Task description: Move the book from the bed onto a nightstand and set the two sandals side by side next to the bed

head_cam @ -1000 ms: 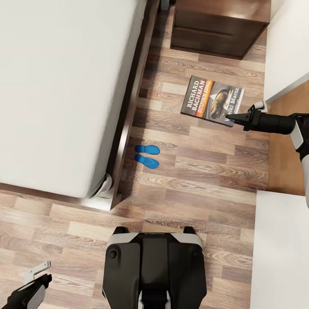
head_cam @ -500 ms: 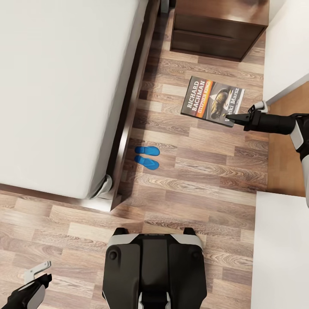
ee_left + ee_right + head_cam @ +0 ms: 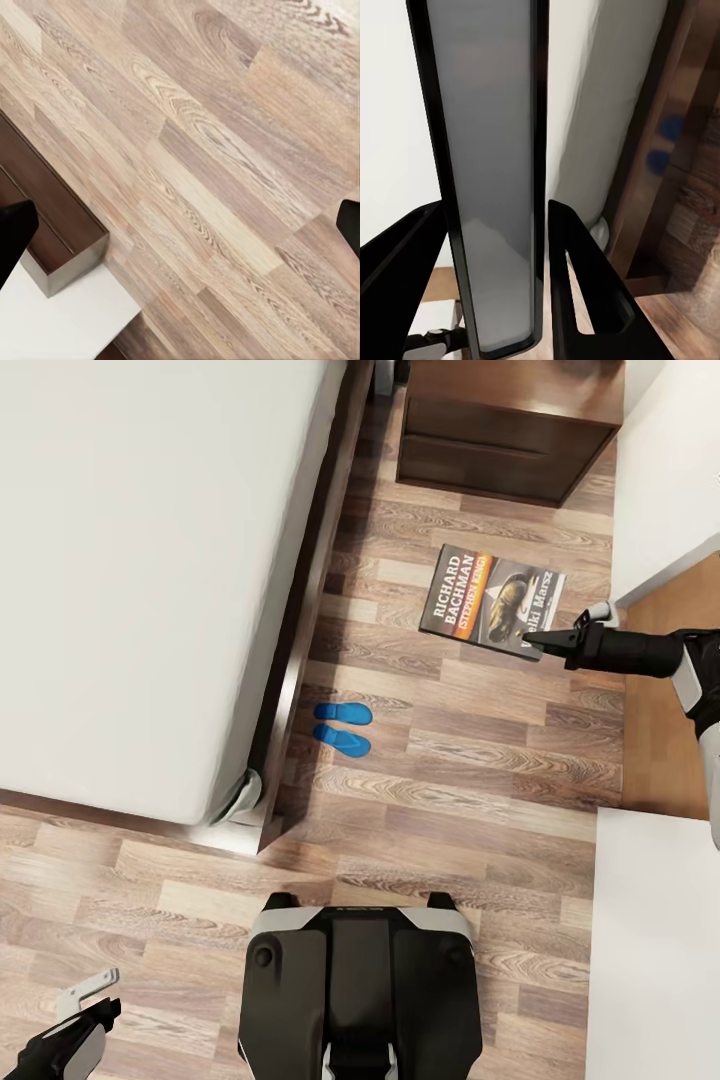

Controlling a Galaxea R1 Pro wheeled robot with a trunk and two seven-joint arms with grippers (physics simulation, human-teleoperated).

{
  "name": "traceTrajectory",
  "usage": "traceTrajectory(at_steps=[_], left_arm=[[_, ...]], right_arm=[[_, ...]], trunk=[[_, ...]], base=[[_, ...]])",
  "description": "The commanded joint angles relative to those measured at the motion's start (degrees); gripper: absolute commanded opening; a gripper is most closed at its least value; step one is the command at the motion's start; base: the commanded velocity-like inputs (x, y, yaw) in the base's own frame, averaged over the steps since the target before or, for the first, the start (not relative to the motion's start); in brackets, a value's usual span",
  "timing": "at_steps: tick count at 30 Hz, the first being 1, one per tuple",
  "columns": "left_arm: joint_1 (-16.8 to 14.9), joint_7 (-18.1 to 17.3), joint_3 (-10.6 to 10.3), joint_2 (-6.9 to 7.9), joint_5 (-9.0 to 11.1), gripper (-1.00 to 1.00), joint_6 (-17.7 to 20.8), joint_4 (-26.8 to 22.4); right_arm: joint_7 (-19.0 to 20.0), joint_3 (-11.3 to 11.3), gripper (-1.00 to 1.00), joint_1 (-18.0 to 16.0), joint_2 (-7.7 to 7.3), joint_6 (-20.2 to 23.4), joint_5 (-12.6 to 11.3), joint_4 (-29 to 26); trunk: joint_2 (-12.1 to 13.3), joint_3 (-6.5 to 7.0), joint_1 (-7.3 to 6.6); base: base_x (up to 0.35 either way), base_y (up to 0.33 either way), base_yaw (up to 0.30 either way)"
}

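Black fingers of the right claw [image 3: 553, 641] pinch the book [image 3: 489, 599] by its near right edge, holding it above the floor [image 3: 470, 780], near the nightstand [image 3: 510, 425]. Left claw [image 3: 85, 996] hangs spread at near left. Sandals [image 3: 342, 726] lie paired beside the bed [image 3: 130, 560].

The book [image 3: 492, 602], a dark paperback with an orange band and white lettering, hangs above the floor, pinched at one corner by the right end effector [image 3: 537, 643]. The two blue sandals [image 3: 343, 726] lie side by side beside the bed [image 3: 150, 560]. The dark nightstand [image 3: 505, 425] stands near the bed's frame.
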Motion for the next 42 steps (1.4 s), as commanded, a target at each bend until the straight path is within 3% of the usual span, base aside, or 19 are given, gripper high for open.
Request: traceTrajectory(at_steps=[1,42], left_arm=[[0.02,0.2,-0.09,-0.01,0.49,1.0,0.23,-0.12],[0.02,0.2,-0.13,-0.13,0.23,1.0,0.27,-0.01]], right_arm=[[0.24,-0.1,-1.0,0.48,0.02,0.6,0.14,0.01],[0.24,-0.66,-1.0,9.93,-0.3,-1.75,0.28,-0.03]], trunk=[[-0.08,0.04,0.03],[-0.08,3.36,0.03]], base=[[0.0,0.0,0.0],[0.0,0.0,0.0]])
